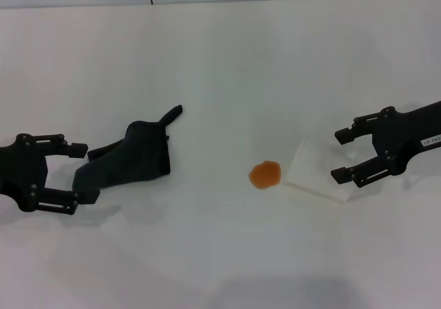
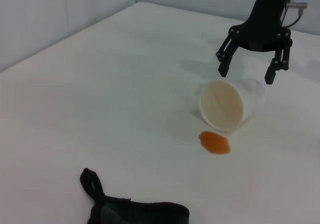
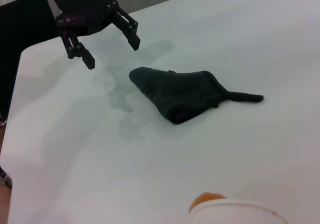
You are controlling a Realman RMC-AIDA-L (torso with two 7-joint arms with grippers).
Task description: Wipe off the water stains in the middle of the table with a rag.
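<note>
The rag (image 1: 134,161) is a dark crumpled cloth with a thin tail, lying left of centre on the white table (image 1: 220,61). My left gripper (image 1: 83,174) is open at the rag's near end, and in the right wrist view the left gripper (image 3: 112,54) hangs above the table just short of the rag (image 3: 180,91). The water stains (image 1: 265,175) are one small orange-brown blotch near the middle, also seen as a blotch (image 2: 215,142) in the left wrist view. My right gripper (image 1: 337,156) is open at the right, holding nothing.
A translucent white cup (image 1: 318,171) lies on its side between the blotch and the right gripper, its mouth (image 2: 222,105) toward the blotch. The right gripper (image 2: 246,74) hovers over the cup's base end. The table's far edge meets a grey wall.
</note>
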